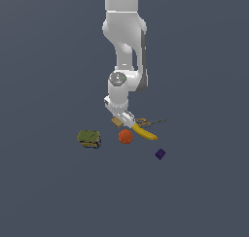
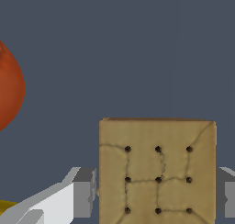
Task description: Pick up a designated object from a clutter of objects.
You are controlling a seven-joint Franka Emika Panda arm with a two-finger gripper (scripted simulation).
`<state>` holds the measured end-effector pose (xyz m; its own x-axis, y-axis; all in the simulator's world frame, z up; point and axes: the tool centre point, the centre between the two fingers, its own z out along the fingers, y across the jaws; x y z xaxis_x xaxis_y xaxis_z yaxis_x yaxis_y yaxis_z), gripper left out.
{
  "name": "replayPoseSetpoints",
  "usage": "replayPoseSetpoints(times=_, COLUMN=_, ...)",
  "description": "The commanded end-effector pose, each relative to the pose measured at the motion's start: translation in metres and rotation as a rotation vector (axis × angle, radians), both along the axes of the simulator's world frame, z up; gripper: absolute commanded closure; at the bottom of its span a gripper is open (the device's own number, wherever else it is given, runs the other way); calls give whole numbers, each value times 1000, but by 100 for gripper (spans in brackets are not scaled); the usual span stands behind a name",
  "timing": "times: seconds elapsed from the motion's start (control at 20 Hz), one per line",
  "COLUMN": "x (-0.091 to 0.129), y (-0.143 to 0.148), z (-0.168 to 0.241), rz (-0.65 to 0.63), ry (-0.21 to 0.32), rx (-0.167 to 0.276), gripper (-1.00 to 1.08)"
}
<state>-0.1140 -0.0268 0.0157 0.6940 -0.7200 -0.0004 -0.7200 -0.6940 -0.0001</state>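
The tan block (image 2: 157, 172) fills the lower part of the wrist view: a flat square with a cracked, cracker-like top face marked by a grid of nine dark dots. It lies between the two grey fingers (image 2: 84, 192) of the gripper (image 2: 157, 193), one finger just beside each of its side edges; the jaws stand spread to about the block's width, and whether the pads actually press on it cannot be told. In the exterior view the same block (image 1: 116, 121) shows as a small tan square right under the white hand, on the dark grey floor (image 1: 48, 192), with the gripper (image 1: 122, 119) down over it. Near it, toward the camera, sits the orange-red ball (image 1: 125, 136), also seen at the edge of the wrist view (image 2: 9, 87). The yellow banana (image 1: 144, 132) lies just beside the ball on the exterior view's right, with the orange-handled scissors (image 1: 146, 121) behind it. The dark purple cube (image 1: 160, 154) stands apart further right, and the olive-green box (image 1: 89, 138) lies well apart on the left.
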Motion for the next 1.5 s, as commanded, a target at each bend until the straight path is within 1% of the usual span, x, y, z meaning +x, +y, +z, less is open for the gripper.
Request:
replayPoseSetpoints(times=0.0, x=0, y=0, z=-1, rz=-1, ry=0, rx=0, gripper=108)
replayPoseSetpoints(times=0.55, x=0, y=0, z=1, rz=0, ry=-2, rx=0, gripper=108)
replayPoseSetpoints(times=0.8, x=-1, y=-4, z=9, rz=0, ry=-2, rx=0, gripper=108)
replayPoseSetpoints(times=1.1, x=-4, y=-13, z=32, rz=0, ry=-2, rx=1, gripper=108)
replayPoseSetpoints(times=1.45, x=-10, y=-32, z=77, rz=0, ry=-2, rx=1, gripper=108)
